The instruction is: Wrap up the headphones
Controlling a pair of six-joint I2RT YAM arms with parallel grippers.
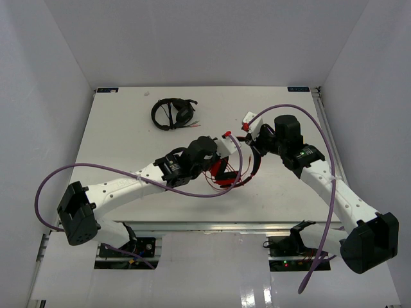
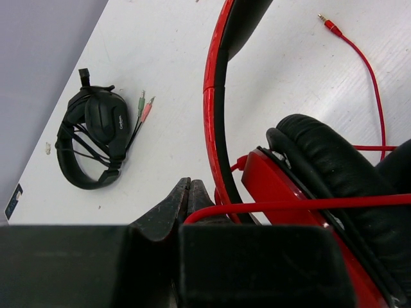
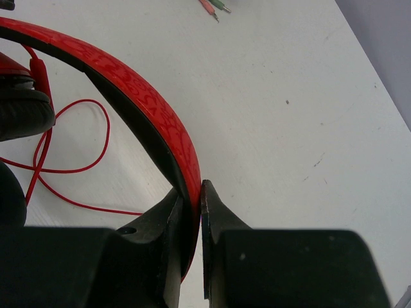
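Note:
The red headphones (image 1: 226,177) are held up above mid-table between my two arms. In the left wrist view the red headband (image 2: 212,96), a red ear cup (image 2: 282,186) and its black pad (image 2: 327,167) are close by. My left gripper (image 2: 189,185) is shut on the thin red cable (image 2: 289,205), which runs taut to the right across the cup. The cable's plug (image 2: 327,24) lies loose on the table. My right gripper (image 3: 194,189) is shut on the red headband (image 3: 128,77). Cable loops (image 3: 77,168) lie left of it. From above, the left gripper (image 1: 218,165) and right gripper (image 1: 252,146) flank the headphones.
Smaller all-black headphones (image 1: 172,113) lie near the back of the table, also in the left wrist view (image 2: 93,138), with their green and pink plugs (image 2: 145,106) beside them. The white table (image 1: 115,147) is walled on three sides.

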